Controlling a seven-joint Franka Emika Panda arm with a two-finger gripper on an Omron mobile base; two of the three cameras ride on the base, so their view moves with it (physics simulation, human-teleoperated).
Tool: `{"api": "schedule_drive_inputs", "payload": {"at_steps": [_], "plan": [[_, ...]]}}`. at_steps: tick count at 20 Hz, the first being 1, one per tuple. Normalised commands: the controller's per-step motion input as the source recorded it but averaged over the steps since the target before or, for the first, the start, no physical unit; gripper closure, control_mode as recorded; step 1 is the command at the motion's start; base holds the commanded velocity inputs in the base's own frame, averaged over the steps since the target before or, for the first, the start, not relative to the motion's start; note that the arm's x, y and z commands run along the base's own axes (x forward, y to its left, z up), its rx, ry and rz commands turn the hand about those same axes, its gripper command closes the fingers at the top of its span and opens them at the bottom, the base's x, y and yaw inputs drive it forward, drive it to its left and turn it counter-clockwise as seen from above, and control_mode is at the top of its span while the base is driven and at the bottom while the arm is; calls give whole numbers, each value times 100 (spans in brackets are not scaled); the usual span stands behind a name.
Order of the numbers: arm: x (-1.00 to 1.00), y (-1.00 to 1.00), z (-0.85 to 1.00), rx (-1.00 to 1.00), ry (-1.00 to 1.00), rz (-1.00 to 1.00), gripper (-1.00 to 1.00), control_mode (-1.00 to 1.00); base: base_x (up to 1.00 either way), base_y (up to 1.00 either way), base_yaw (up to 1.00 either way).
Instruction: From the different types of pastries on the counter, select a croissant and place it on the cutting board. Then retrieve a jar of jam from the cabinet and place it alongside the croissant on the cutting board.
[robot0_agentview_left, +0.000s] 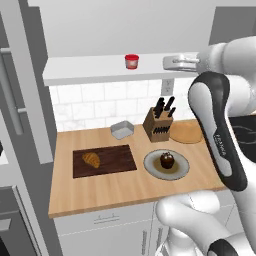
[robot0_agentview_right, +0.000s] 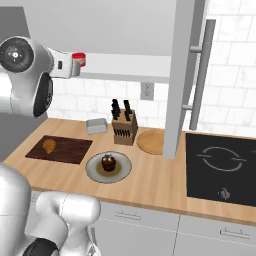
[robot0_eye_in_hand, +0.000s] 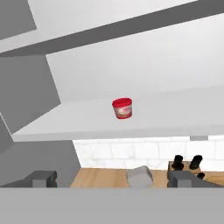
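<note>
The croissant (robot0_agentview_left: 91, 159) lies on the left part of the dark cutting board (robot0_agentview_left: 112, 161) on the counter (robot0_agentview_left: 100, 192). It also appears in the right base view, croissant (robot0_agentview_right: 49, 145) on cutting board (robot0_agentview_right: 67, 150). The red jar of jam (robot0_agentview_left: 131, 61) stands on the white cabinet ledge (robot0_agentview_left: 85, 70). My gripper (robot0_agentview_left: 166, 62) hovers at ledge height to the right of the jar, apart from it. In the hand view the jar (robot0_eye_in_hand: 122, 108) sits ahead at centre, and the fingertips (robot0_eye_in_hand: 41, 178) are spread wide with nothing between them. The cupcake (robot0_agentview_left: 167, 161) rests on a grey plate (robot0_agentview_left: 150, 165).
A knife block (robot0_agentview_left: 159, 125), a small grey container (robot0_agentview_left: 122, 129) and a round tan disc (robot0_agentview_left: 186, 132) stand along the back of the counter. A tall grey unit (robot0_agentview_right: 185, 75) with a bar handle and a black cooktop (robot0_agentview_right: 220, 160) lie to the right.
</note>
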Motion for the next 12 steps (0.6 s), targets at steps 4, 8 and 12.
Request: {"api": "schedule_drive_inputs", "payload": {"at_steps": [4,8,12], "plan": [[54,0,-21,2,-1,47,-100,-100,0,0,0],[65,-1,13,0,0,27,-100,-100,0,0,0],[74,0,21,0,5,14,-100,-100,0,0,0]]}}
